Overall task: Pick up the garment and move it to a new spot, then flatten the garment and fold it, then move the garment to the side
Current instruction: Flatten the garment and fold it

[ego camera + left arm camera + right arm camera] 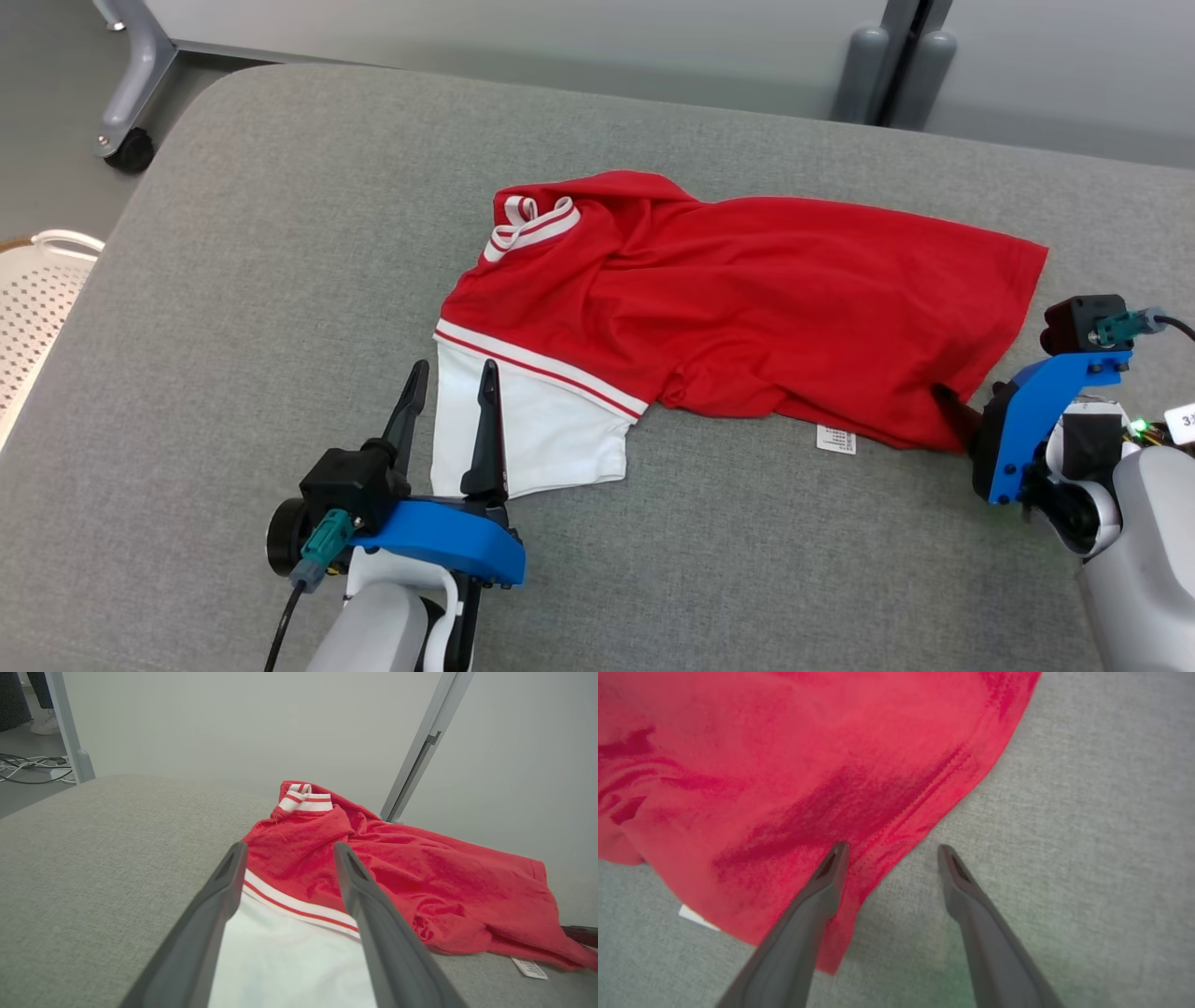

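**Head view:** red shirt [747,308] lies mid grey padded top [280,233]. It's rumpled, w/ striped collar [532,224] folded over, so not flat yet. L gripper [453,373] is spread wide w/ nothing in it, tips over the white sleeve [532,439]. R gripper [957,411] sits at the shirt's near-right hem corner, one fingertip seen against the red cloth. Risk: uneven pulls from the two ends would prob. drag the whole shirt instead of smoothing it.

**L wrist view:** fingers [224,891] straddle the sleeve; above it or touching, can't tell. Risk: closing here may pinch sleeve only, leaving the body bunched.

**R wrist view:** jaws apart, empty. One finger [826,877] is over the hem, the other over bare padding. Risk: a shallow bite on that thin edge could slip out on lifting. The care label [696,917] nearby might also snag.
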`<state>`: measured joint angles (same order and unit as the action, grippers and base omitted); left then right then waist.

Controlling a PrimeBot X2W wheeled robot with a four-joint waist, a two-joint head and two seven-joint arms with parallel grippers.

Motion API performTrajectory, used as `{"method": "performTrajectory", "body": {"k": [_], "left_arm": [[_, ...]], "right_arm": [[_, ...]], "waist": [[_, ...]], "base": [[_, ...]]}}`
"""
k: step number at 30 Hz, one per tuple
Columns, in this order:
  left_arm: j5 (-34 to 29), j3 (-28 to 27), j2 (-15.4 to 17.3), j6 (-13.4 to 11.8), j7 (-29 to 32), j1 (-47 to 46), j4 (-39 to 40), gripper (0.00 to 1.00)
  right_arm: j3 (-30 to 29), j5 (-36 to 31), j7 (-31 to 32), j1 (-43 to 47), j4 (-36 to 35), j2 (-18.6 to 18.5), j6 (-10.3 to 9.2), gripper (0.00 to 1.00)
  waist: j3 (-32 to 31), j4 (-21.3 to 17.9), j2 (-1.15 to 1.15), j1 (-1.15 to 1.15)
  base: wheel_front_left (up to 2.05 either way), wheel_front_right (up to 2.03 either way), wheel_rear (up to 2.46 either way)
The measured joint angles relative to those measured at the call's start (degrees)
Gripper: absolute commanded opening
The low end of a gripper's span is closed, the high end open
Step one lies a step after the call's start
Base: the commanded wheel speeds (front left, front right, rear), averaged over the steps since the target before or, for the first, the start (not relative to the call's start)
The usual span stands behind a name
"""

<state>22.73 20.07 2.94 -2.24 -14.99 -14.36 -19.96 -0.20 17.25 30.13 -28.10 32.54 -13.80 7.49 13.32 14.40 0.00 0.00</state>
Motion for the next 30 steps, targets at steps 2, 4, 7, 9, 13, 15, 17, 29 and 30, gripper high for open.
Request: {"method": "performTrajectory", "body": {"k": [2, 4, 7, 9, 13, 15, 17, 29, 30], "left_arm": [[0.1, 0.1, 0.0, -0.1, 0.0, -0.1, 0.0, 1.00], [0.1, 0.1, 0.0, -0.1, 0.0, -0.1, 0.1, 1.00], [0.4, 0.1, 0.0, -0.1, 0.0, -0.2, 0.0, 1.00], [0.4, 0.2, 0.0, -0.1, 0.0, -0.2, 0.1, 1.00], [0.4, 0.2, 0.0, -0.3, 0.0, -0.4, 0.1, 1.00], [0.4, 0.1, 0.0, -0.3, 0.0, -0.5, 0.1, 1.00], [0.4, -0.1, 0.0, -0.3, 0.0, -0.5, 0.1, 1.00], [0.0, -0.4, 0.0, -0.3, 0.0, -0.1, 0.3, 1.00], [0.0, -0.2, 0.0, -0.2, 0.0, -0.1, 0.5, 1.00]], "right_arm": [[0.3, 0.2, 0.7, -0.9, 1.2, -0.3, 0.00, 1.00], [0.8, 0.9, 1.1, -1.8, 2.3, -0.4, -0.01, 1.00], [2.1, 2.3, 1.1, -3.1, 4.0, -0.2, -0.02, 1.00], [3.4, 2.8, 0.1, -3.7, 4.5, -0.1, -0.08, 1.00], [6.4, 3.2, -3.3, -4.6, 5.3, -0.2, -0.08, 0.00], [7.7, 3.2, -5.0, -4.7, 5.7, -0.3, -0.01, 0.00], [8.4, 3.6, -6.4, -5.4, 5.9, -0.8, -0.01, 0.00], [8.8, 8.0, -7.6, -8.9, -0.1, -7.0, 0.00, 0.00], [8.4, 7.9, -7.4, -9.4, 0.0, -7.5, -0.01, 0.00]], "waist": [[0.2, 0.4, 0.00, 0.00], [0.4, 0.8, 0.00, 0.00], [0.7, 1.2, -0.01, -0.01], [0.9, 1.5, 0.00, -0.01], [1.0, 1.5, 0.00, 0.00], [1.0, 1.5, 0.00, 0.00], [0.9, 1.3, 0.00, 0.00], [0.1, 0.2, 0.00, 0.00], [0.2, 0.3, 0.00, 0.00]], "base": [[0.00, 0.00, 0.00], [0.00, 0.00, 0.00], [0.00, 0.00, 0.00], [0.00, 0.00, 0.00], [0.00, 0.00, 0.00], [0.00, 0.00, 0.00], [0.00, 0.00, 0.00], [0.00, 0.00, 0.00], [0.00, 0.00, 0.00]]}}
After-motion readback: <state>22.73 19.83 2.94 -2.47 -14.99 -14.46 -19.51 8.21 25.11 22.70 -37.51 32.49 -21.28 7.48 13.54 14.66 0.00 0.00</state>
